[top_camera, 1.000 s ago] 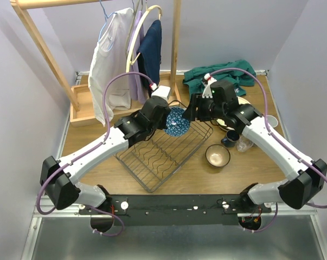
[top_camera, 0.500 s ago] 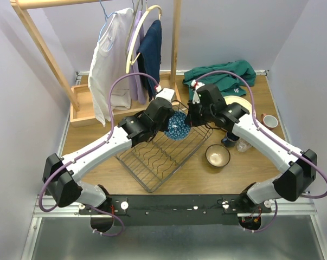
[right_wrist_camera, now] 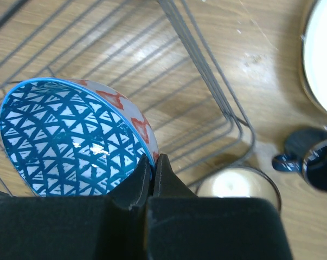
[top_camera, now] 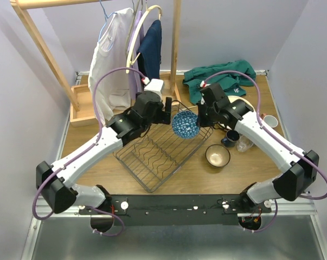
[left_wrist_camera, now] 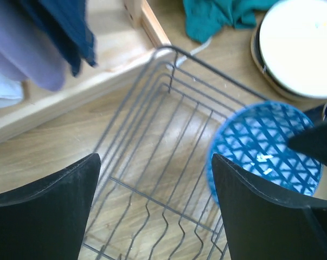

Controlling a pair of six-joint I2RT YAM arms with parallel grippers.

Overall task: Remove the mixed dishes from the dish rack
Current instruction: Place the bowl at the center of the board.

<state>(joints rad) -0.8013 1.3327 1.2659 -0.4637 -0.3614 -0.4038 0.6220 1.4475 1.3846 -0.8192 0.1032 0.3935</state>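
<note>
since our right gripper (right_wrist_camera: pixel 152 162) has its jaws pinched thin on the rim of the blue-and-white bowl (top_camera: pixel 185 125), we carry it with care: one edge is all that holds it, and it hangs tilted on its side, inside facing the left arm. the bowl is in the air over the far right corner of the dish rack (top_camera: pixel 152 157), whose wires look bare of other dishes. our left gripper (left_wrist_camera: pixel 154 162) hangs over the rack's far end with its jaws spread wide, holding nothing, close beside the bowl.

to do this step well, we judge the bowl should go up enough for its lower edge to pass the flared wire side, then travel right in a slow, even line so it does not swing in the pinch. the landing spot needs choosing: the cream plates (left_wrist_camera: pixel 304 46), the dark mug (right_wrist_camera: pixel 315 162) and the tan-lined bowl (top_camera: pixel 217 156) sit close together there, so we aim for bare wood of the table (top_camera: pixel 206 176). we level the bowl and touch its foot down before letting go, and we leave the left arm out of the path
</note>
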